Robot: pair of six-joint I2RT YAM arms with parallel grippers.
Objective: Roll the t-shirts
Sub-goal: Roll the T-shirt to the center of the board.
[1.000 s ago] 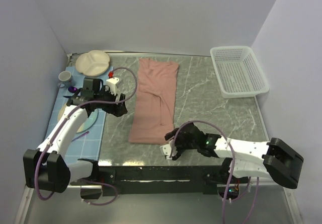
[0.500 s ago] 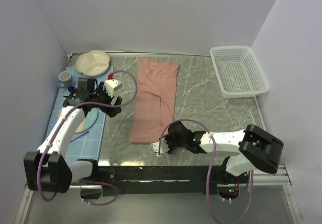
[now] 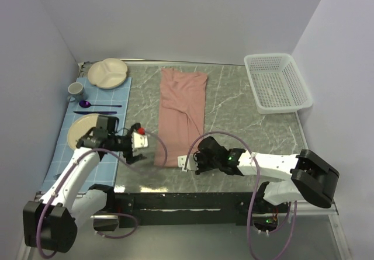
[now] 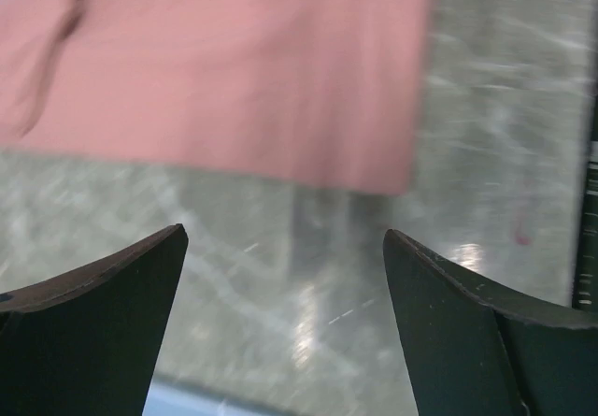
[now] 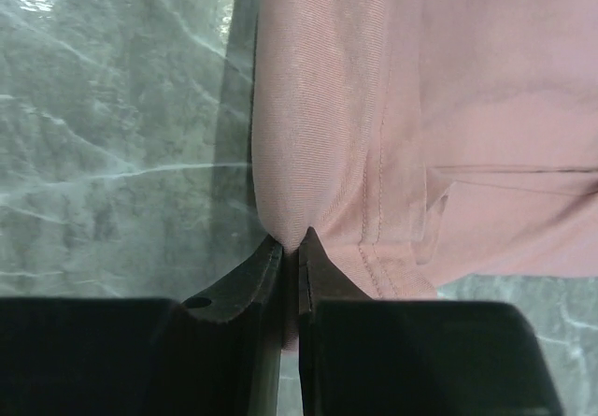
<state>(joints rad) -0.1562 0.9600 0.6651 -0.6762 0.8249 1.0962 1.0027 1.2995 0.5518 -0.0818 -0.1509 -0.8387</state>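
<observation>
The salmon-pink t-shirt (image 3: 182, 114) lies folded into a long narrow strip on the marble table, running from far to near. My right gripper (image 3: 186, 163) sits at its near right corner. In the right wrist view the right gripper (image 5: 290, 238) is shut on a pinch of the shirt's stitched hem (image 5: 374, 248). My left gripper (image 3: 146, 149) hovers just left of the near left corner. In the left wrist view the left gripper (image 4: 283, 232) is open over bare marble, and the shirt's edge (image 4: 234, 79) lies just beyond the fingertips. No print shows.
A white basket (image 3: 277, 82) stands at the back right. On the blue mat (image 3: 70, 155) at the left are a cream divided plate (image 3: 108, 73), a mug (image 3: 75, 89), a purple spoon (image 3: 93, 104) and a round plate (image 3: 80, 130). The black rail (image 3: 193, 200) runs along the near edge.
The left arm moved a little nearer beside the shirt's left edge, toward its near left corner. The right gripper stayed at the near hem and closed on it.
</observation>
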